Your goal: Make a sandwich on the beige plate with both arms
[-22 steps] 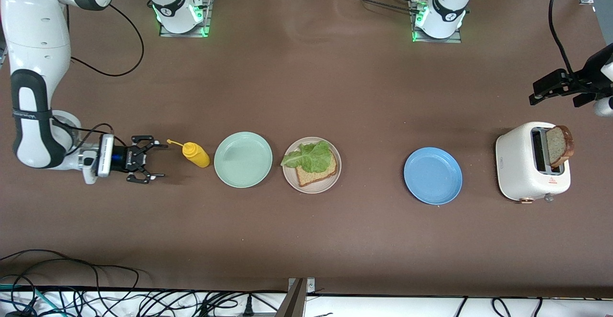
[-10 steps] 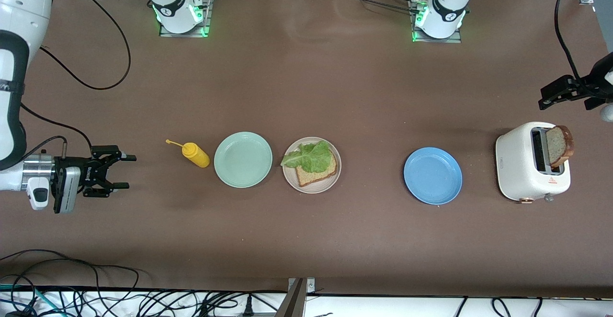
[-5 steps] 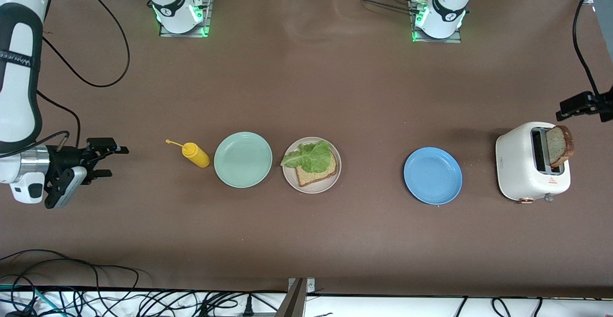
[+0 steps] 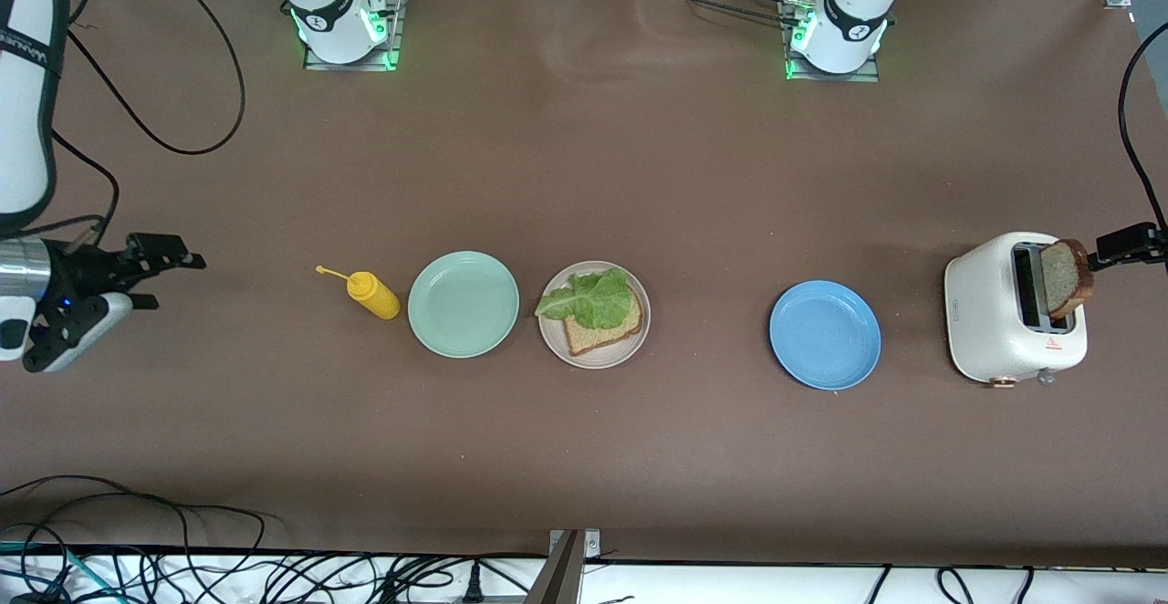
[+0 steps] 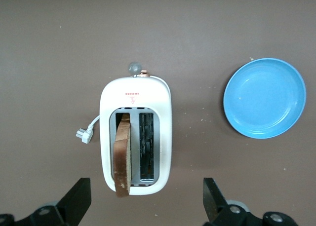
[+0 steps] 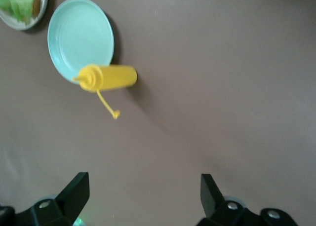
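The black two-finger left gripper (image 5: 143, 201) hangs spread wide and empty over the white two-slot toaster (image 4: 1015, 308), where one brown wholegrain toast slice (image 4: 1066, 276) stands; the right gripper (image 4: 155, 280), likewise wide apart, hovers near the yellow squeeze bottle (image 4: 369, 293); the other toast slice (image 4: 607, 331) and ruffled green lettuce leaf (image 4: 591, 297) lie on the round beige plate (image 4: 553, 341), between mint-green plate (image 4: 463, 304) and blue plate (image 4: 825, 335).

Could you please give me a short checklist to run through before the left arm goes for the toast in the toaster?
1. Left end effector open, over the toaster: ok.
2. Toast slice standing up out of one slot: ok.
3. Beige plate already holds bread with lettuce on top: ok.
4. Right end effector open, at its own end, away from the plate: ok.
5. Whether the toast is hot: cannot tell.
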{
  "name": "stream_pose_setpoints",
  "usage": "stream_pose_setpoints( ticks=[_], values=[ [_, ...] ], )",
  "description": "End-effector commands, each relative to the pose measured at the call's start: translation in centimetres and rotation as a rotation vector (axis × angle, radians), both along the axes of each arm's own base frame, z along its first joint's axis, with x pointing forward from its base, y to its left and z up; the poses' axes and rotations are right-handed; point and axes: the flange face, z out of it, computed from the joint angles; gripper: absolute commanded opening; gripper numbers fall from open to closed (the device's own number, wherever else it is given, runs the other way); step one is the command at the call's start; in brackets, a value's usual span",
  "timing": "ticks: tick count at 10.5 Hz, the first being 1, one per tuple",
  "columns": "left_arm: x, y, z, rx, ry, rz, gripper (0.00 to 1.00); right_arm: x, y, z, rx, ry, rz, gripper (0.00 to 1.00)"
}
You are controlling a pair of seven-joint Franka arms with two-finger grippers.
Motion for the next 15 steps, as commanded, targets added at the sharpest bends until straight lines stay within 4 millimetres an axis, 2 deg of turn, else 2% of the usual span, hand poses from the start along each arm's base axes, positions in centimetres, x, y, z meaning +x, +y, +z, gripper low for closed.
stream_pose_setpoints(
  ticks=[1,2,3,4,6,10,11,12,14,15],
  values=[
    [0.2,2.1,-2.1,0.024,0.0,-0.025,1.0,-2.3,0.0,5.0,-0.1,0.033,-0.119,1.0],
    [0.0,2.9,-3.2,0.03,-0.003,-0.03,1.0,-3.7,-0.2,5.6,-0.117,0.057,-0.2,1.0],
    [0.1,3.0,-4.1,0.033,-0.011,-0.031,1.0,-4.7,0.6,6.1,-0.159,0.073,-0.261,1.0],
    [0.1,3.2,-5.4,0.034,-0.017,-0.031,1.0,-5.8,0.5,6.4,-0.199,0.085,-0.32,1.0],
    [-0.2,3.8,-8.6,0.033,-0.013,-0.022,1.0,-7.7,1.2,6.4,-0.254,0.038,-0.42,1.0],
    [-0.7,5.2,-11.7,0.019,0.032,-0.002,1.0,-12.2,2.0,5.4,-0.282,-0.027,-0.543,1.0],
    [-1.0,5.4,-12.1,0.016,0.042,0.003,0.96,-13.5,3.0,5.7,-0.329,-0.05,-0.561,1.0],
    [-1.2,5.6,-12.5,0.013,0.048,0.008,0.92,-14.2,3.1,6.7,-0.347,-0.082,-0.578,1.0],
    [-1.5,5.7,-13.0,0.008,0.061,0.011,0.83,-13.9,3.0,9.5,-0.323,-0.127,-0.584,1.0],
    [-1.5,5.7,-13.1,0.007,0.064,0.011,0.75,-14.0,2.3,9.8,-0.325,-0.121,-0.597,1.0]
  ],
)
